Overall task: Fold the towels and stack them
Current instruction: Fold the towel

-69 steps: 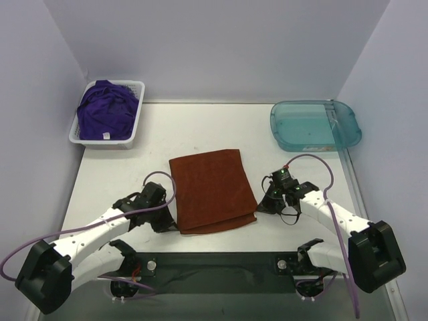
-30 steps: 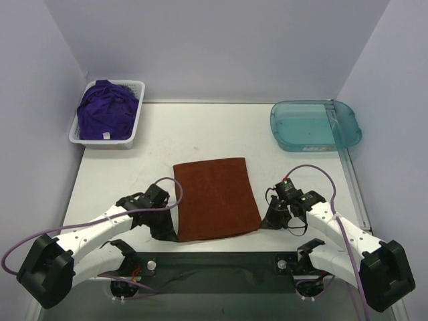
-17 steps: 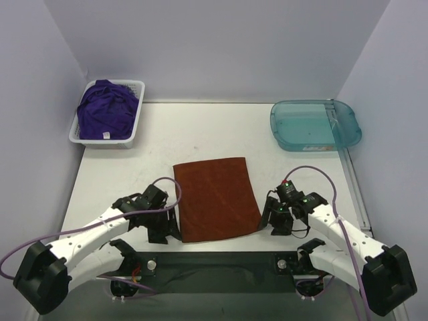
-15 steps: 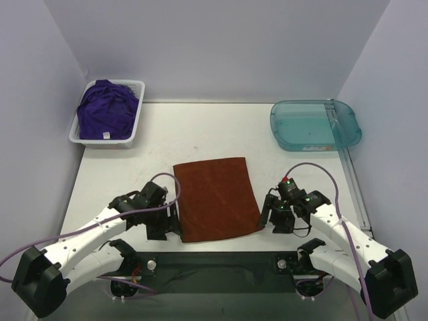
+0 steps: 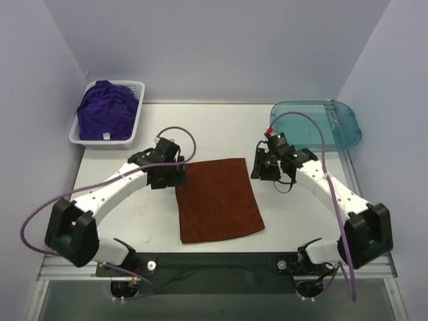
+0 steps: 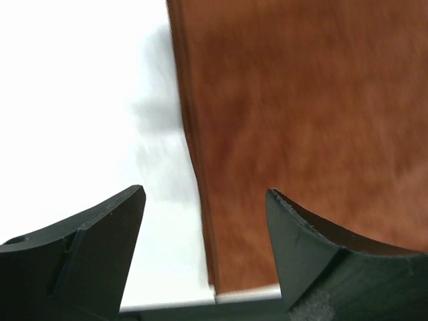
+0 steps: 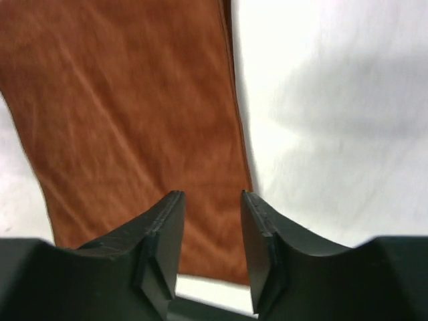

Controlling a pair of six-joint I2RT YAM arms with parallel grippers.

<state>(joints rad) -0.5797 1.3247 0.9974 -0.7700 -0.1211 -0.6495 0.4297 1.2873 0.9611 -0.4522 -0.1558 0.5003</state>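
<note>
While the rust-orange terry towel [image 5: 219, 199] lies folded, your left gripper [image 6: 205, 200], spread wide, and right gripper [image 7: 212, 200], narrowly parted, hang empty at its far corners; crumpled purple towels [image 5: 105, 110] beyond wait unfolded.

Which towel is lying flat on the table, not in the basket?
The rust-orange terry-cloth towel; it lies flat on the white table. The deep purple towels are bunched in the white slotted plastic basket.
</note>
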